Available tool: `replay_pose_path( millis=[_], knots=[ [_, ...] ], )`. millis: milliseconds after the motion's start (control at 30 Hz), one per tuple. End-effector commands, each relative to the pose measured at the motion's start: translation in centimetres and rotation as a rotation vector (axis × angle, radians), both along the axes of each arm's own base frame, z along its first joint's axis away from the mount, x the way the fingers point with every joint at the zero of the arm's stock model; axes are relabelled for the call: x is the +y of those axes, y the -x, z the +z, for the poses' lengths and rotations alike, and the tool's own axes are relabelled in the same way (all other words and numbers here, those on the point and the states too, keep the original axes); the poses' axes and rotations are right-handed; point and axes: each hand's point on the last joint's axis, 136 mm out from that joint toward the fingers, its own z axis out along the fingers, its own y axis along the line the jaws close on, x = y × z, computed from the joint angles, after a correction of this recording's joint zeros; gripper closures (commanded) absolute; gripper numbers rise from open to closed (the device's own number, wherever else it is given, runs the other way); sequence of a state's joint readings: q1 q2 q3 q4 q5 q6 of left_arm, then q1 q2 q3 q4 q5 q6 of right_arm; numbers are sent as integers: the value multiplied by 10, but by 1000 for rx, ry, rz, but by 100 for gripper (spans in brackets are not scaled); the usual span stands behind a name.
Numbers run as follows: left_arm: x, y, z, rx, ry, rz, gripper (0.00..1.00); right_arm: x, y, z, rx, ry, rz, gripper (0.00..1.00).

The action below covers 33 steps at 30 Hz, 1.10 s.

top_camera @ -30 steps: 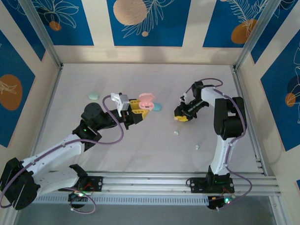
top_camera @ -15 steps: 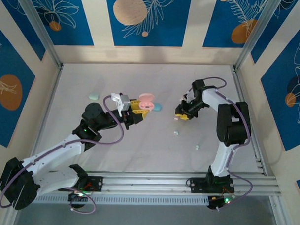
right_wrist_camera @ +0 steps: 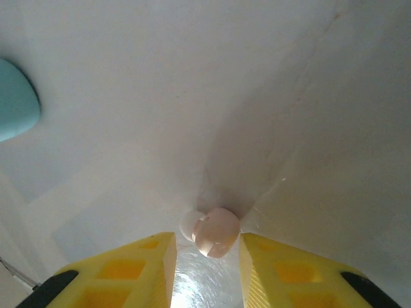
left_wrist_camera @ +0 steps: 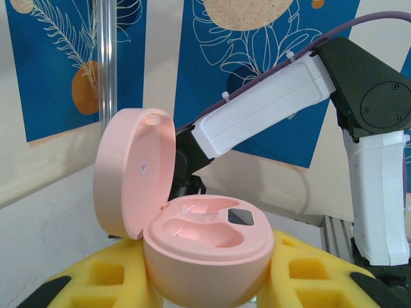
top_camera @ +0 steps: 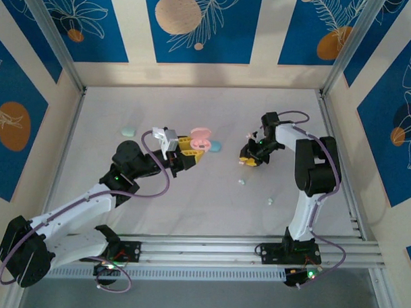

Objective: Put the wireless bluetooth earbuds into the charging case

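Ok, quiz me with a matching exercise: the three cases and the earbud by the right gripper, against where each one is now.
Things:
1. pink charging case
2. pinkish earbud
3. light blue case
4. mint case

Places:
A. alone at the far left of the table
B. lid open, held in the left gripper
C. on the table, between the fingers of the right gripper
D. on the table, just right of the pink charging case

Pairs: 1-B, 2-C, 3-D, 4-A

Base of pink case (left_wrist_camera: 205,253) cut off; pinkish earbud (right_wrist_camera: 217,232) blurred, perhaps two pieces.
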State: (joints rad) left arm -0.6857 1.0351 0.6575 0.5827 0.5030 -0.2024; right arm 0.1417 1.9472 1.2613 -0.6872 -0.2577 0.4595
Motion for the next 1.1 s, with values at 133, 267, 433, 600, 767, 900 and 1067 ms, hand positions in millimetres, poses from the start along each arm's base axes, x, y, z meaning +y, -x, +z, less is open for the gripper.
replay_pose_path(
  millis=[133, 267, 433, 600, 767, 900, 1067],
  knots=[
    [-1, 4, 18, -43, 27, -5, 69, 0, -4, -3, 35, 12, -38, 69],
    [-2, 4, 18, -42, 26, -7, 69, 3, -6, -3, 39, 12, -55, 69],
    [-2, 4, 17, -41, 26, -7, 69, 15, -9, -9, 60, -18, -66, 70],
    [0, 5, 19, -46, 23, -2, 69, 22, -10, -14, 56, -7, -55, 74],
    [1, 6, 18, -47, 21, 3, 69, 27, -12, -12, 38, 23, -10, 75],
    [0, 5, 19, -47, 24, 1, 69, 25, -11, -13, 14, 131, 46, 76],
    [-1, 4, 19, -46, 25, -1, 68, 28, -11, -17, 5, 248, 132, 76]
  ],
)
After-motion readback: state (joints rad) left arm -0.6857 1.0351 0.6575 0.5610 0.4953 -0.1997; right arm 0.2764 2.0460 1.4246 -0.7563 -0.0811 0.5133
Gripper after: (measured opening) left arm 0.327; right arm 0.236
